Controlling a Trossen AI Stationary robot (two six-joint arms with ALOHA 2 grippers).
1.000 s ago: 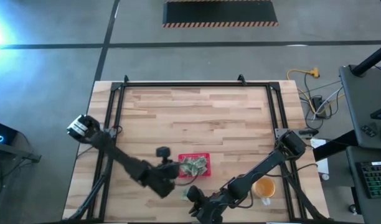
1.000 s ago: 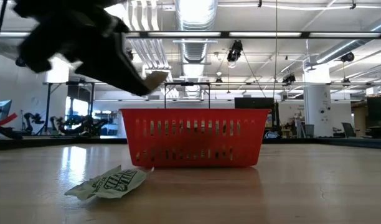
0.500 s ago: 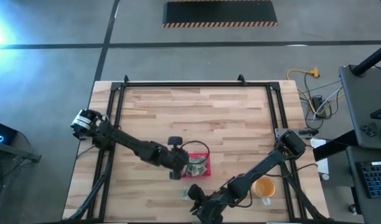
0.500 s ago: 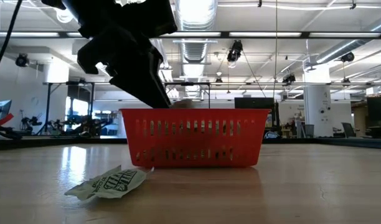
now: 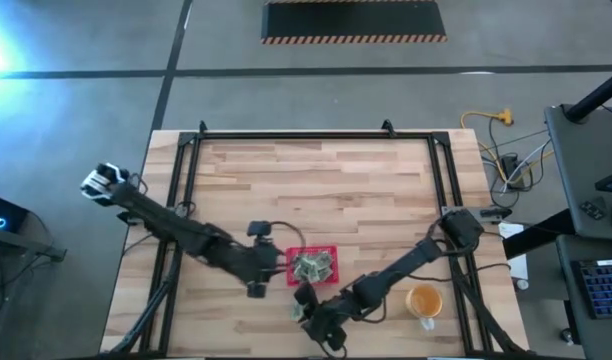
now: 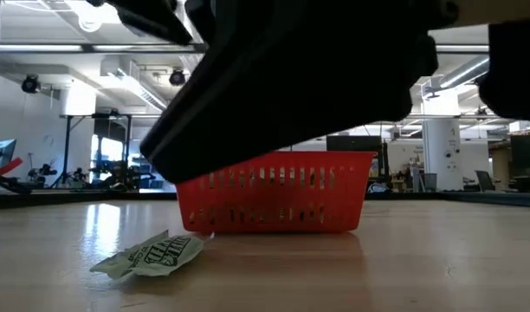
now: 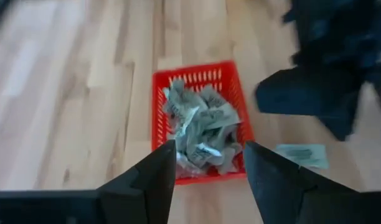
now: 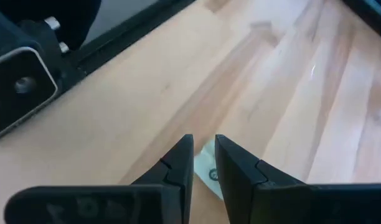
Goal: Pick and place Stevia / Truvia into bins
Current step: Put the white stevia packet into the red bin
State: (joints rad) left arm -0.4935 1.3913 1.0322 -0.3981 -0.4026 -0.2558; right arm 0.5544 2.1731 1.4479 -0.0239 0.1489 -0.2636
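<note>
Left gripper [image 7: 206,163] partly open beside red tray [image 5: 312,266]; right gripper [image 8: 203,155] angled low over 1 sachet [image 6: 149,255], fingers nearly closed.

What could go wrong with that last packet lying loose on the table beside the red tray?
The right claw is nearly closed over the flat sachet, so it may slide off or only pinch a corner. The red tray is already heaped, so another packet could spill out. The left claw, open, hovers close by; the arms might collide.
</note>
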